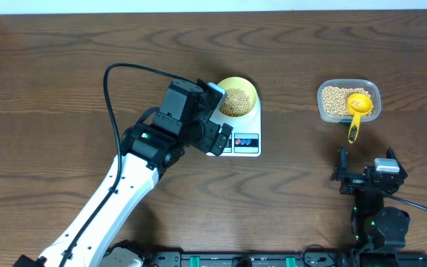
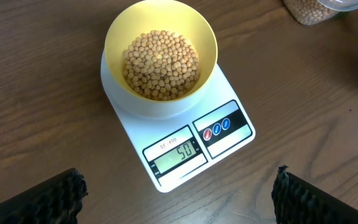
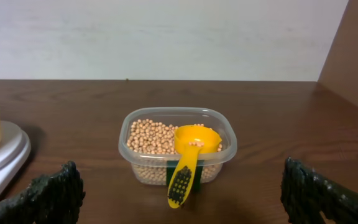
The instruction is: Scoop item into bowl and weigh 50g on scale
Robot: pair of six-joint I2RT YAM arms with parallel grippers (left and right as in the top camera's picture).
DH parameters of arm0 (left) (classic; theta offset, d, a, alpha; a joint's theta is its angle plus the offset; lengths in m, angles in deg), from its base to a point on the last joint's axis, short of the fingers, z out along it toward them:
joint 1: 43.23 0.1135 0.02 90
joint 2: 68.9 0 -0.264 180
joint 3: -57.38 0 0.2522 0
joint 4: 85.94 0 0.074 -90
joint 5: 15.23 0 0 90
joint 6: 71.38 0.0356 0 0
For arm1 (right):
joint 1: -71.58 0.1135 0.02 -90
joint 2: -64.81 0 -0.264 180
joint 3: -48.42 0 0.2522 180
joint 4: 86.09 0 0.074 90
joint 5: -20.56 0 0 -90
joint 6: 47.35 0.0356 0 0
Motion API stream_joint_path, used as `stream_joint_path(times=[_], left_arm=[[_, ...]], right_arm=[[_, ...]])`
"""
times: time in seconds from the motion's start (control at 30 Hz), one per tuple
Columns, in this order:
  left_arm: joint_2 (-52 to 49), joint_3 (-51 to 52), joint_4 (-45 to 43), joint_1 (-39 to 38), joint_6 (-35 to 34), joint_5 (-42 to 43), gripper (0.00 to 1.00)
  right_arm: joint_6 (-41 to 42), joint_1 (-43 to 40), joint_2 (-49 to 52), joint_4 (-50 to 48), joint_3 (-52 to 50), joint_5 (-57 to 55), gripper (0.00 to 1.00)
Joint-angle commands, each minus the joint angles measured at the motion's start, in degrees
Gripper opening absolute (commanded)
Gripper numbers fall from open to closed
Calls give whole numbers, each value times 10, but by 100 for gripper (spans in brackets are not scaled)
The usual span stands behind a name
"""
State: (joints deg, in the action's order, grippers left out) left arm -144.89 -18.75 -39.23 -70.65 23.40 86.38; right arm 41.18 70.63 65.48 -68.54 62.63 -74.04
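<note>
The pale yellow bowl (image 1: 251,86) stands on the white scale (image 1: 249,149) and holds a heap of tan beans (image 1: 235,102). In the left wrist view the bowl (image 2: 207,38) with its beans (image 2: 161,65) covers the round platform of the scale (image 2: 226,83), and the display (image 2: 178,151) reads 50. My left gripper (image 1: 216,135) hovers over the scale's front left, open and empty (image 2: 179,202). Near the front right edge my right gripper (image 1: 367,165) is open and empty (image 3: 180,180), facing the tub.
A clear plastic tub (image 1: 325,90) of beans sits at the back right. A yellow scoop (image 1: 356,111) rests in it, its handle hanging over the near rim (image 3: 180,183). A wall edges the table's far side.
</note>
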Motion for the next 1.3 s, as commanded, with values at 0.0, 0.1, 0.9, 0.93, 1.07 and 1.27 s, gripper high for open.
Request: stream_joint_path(times=[0.0, 0.1, 0.9, 0.93, 1.07, 1.27], left_arm=[[0, -2, 0, 2, 6, -7, 98], [0, -2, 0, 2, 6, -7, 98], [0, -2, 0, 2, 6, -7, 98], [0, -2, 0, 2, 6, -7, 98], [0, -2, 0, 2, 6, -7, 98], [0, -2, 0, 2, 6, -7, 98]], right_arm=[[6, -1, -4, 3, -2, 1, 99], [6, -1, -4, 3, -2, 2, 99], [-8, 24, -4, 3, -2, 7, 99], [-8, 24, -4, 3, -2, 7, 99], [-8, 24, -4, 3, -2, 7, 99], [-9, 24, -4, 3, -2, 7, 99]])
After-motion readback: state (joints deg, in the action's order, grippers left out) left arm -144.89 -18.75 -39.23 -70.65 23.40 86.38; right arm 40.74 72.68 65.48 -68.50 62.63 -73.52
